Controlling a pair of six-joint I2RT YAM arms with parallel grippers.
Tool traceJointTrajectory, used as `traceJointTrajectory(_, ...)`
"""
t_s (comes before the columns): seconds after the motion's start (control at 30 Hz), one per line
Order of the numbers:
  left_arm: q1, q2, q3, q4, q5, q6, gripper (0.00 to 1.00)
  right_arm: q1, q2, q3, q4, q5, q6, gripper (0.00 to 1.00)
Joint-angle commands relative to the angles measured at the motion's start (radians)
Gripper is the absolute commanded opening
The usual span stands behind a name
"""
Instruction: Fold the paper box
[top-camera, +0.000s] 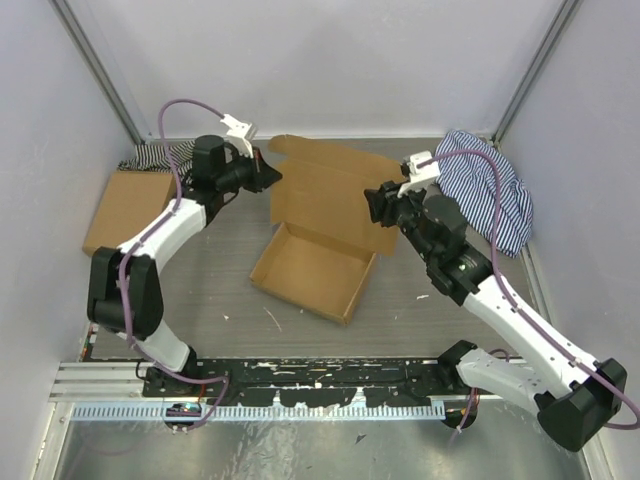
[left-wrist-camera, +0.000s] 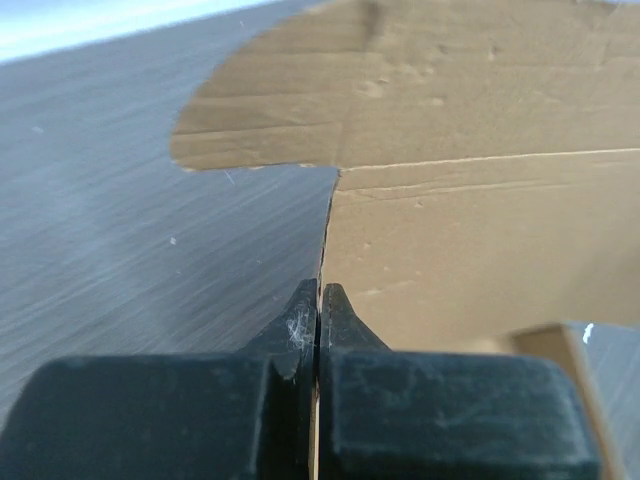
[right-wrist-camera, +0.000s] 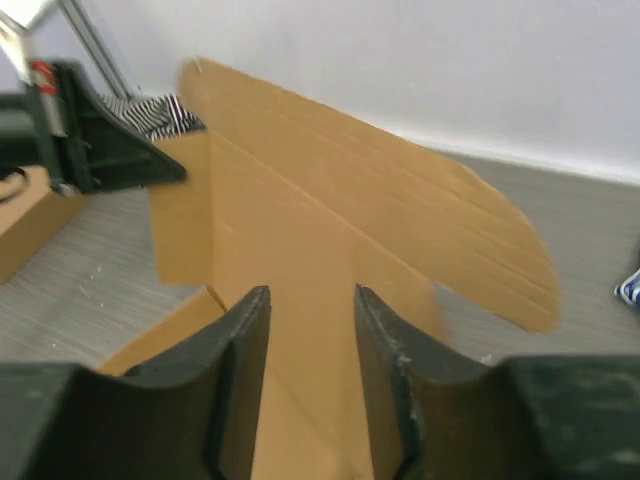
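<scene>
- The box sits at the middle of the worktop, with its tray toward the near edge and its lid raised toward the far edge.
- The left claw is pressed together, pinching the lid's left edge. The cardboard runs straight into the seam between its fingertips.
- The right claw is spread, with the lid's right side showing in the gap. I cannot tell whether either finger touches it.
- The step looks like bringing the lid over the tray. To do it well, the left pinch needs to be firm and should swing the lid about its crease rather than drag the tray along.
- The right claw should probably take the right edge level with the left, so the lid comes over square and its flaps clear the tray walls.
- Count: one box to fold; one flat box at the left edge; two striped cloths, one at each far corner; two claws.
</scene>
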Motion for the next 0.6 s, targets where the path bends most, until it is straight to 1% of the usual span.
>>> traceJointTrajectory(0.0,-0.031,-0.154,-0.011,-0.050,-0.190,0.113,0.00,-0.001,0.054,0.136,-0.173,0.017,0.039,0.48)
traceJointTrajectory(0.17,-0.066,-0.313,-0.093,0.007,-0.293,0.196,0.00,-0.001,0.095,0.221,-0.286,-0.008,0.047,0.52)
traceJointTrajectory(0.27,-0.097,-0.404,-0.182,0.073,-0.349,0.242,0.00,-0.001,0.091,0.256,-0.333,0.005,0.061,0.54)
traceJointTrajectory(0.3,-0.111,-0.439,-0.212,0.098,-0.368,0.260,0.00,-0.001,0.089,0.272,-0.353,0.010,0.066,0.57)
traceJointTrajectory(0.37,-0.153,-0.477,-0.261,0.134,-0.423,0.314,0.00,-0.001,0.099,0.328,-0.420,0.060,0.079,0.69)
traceJointTrajectory(0.47,-0.207,-0.506,-0.314,0.177,-0.455,0.385,0.00,-0.002,0.169,0.467,-0.607,0.165,0.079,0.77)
traceJointTrajectory(0.5,-0.214,-0.513,-0.342,0.213,-0.460,0.396,0.00,-0.003,0.195,0.506,-0.656,0.187,0.068,0.78)
traceJointTrajectory(0.57,-0.224,-0.523,-0.395,0.306,-0.468,0.416,0.00,-0.009,0.231,0.559,-0.703,0.230,0.041,0.83)
